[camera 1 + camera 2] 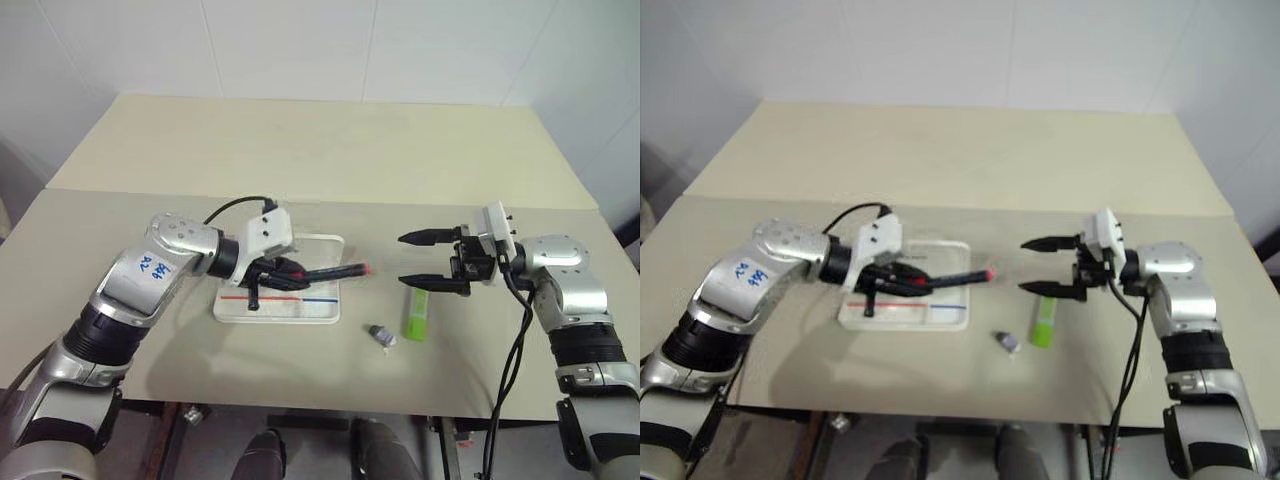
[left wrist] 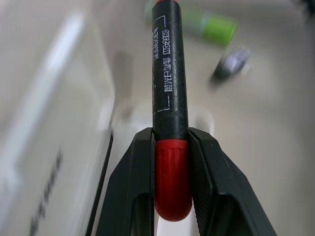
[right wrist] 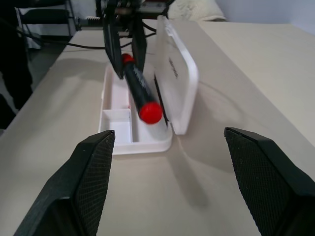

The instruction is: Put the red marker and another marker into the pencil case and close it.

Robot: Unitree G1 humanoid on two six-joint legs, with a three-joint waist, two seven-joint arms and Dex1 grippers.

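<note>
Black-barrelled, red-capped slim marker point(image 1: 335, 271) sits clenched by its red end in the left gripper point(image 2: 172, 162), angled over the open white plastic pencil case point(image 1: 322, 312) for dropping in. Right gripper point(image 1: 432, 262) hovers spread wide above the stubby lime-green marker point(image 1: 417, 315), empty.

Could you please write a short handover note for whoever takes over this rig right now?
Left end effector: shut on the red marker, holding it by one end over the open pencil case.
Right end effector: open, holding nothing, above the table near the green marker.
Green marker lies on the table right of the case, with a small grey lump beside it.
Done: case opened, red marker picked up.
Left: place the red marker in the case, add the green marker, close the lid.
</note>
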